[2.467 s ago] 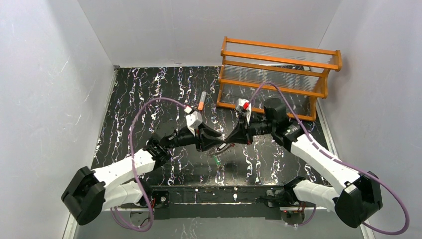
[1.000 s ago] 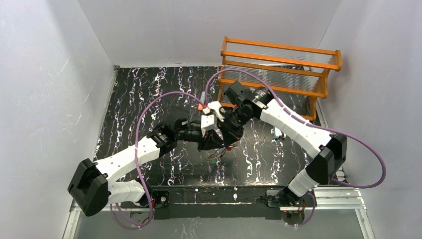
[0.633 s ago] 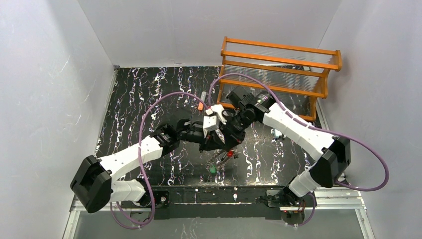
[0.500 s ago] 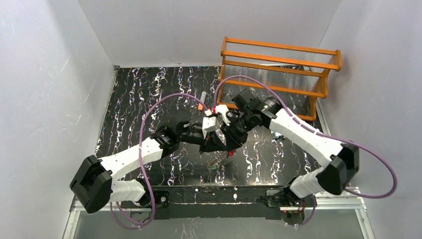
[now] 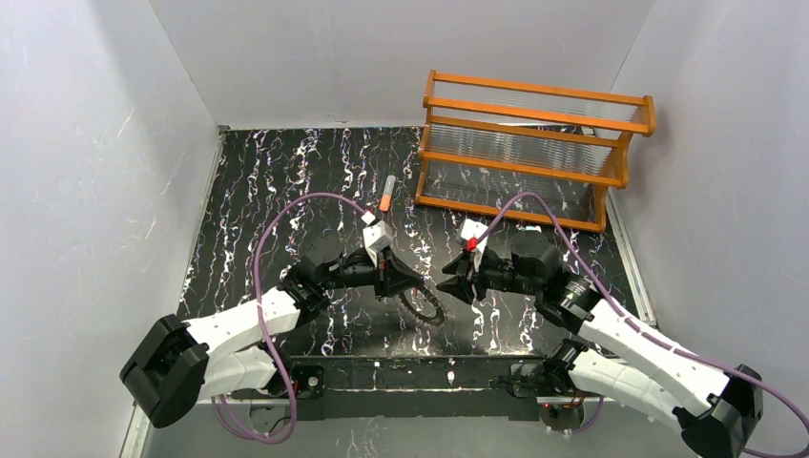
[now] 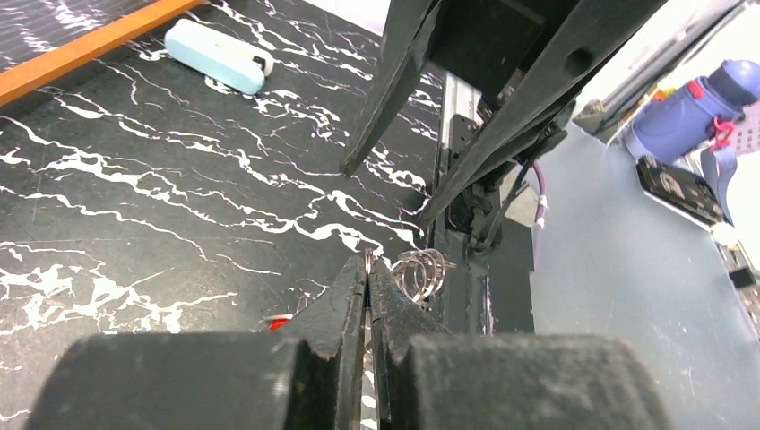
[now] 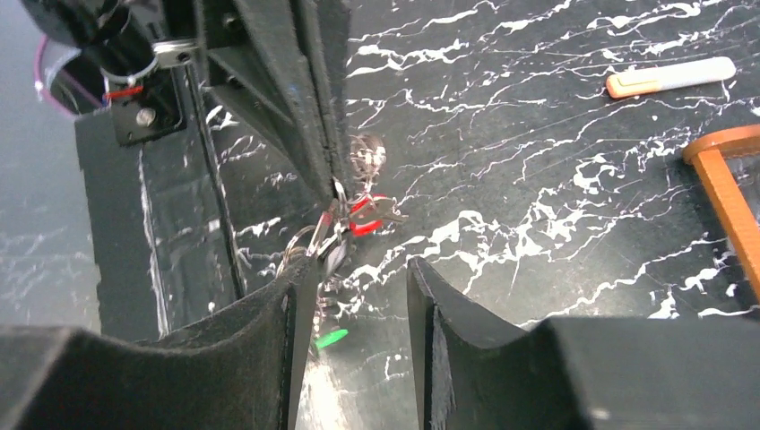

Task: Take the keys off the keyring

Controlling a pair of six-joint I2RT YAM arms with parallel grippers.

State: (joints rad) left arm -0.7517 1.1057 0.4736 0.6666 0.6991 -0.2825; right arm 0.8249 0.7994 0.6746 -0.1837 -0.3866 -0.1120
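Pincers first: found the left pincer pressed together on the wire of the keyring, with no gap showing between its fingers in the left wrist view. Found the right pincer apart and gripping nothing, its tips just right of the left one's. Placed both well above the near middle of the counter.

Saw the keyring hanging from the left tips, between the two pincers and slightly nearer than either. Could not tell whether its lower edge touched the counter. Picked out the red key and the green key in the bunch from the right wrist view, lying ahead of the open gap and toward its left finger. Could not make out the dark-and-white one with any certainty.

Judged the bunch's long axis as running from the left tips down toward the counter, across the right pincer's line of reach. Judged the right arm the free one, already just beside the keys. Reckoned on a short advance leftward to bring one key between its fingers.
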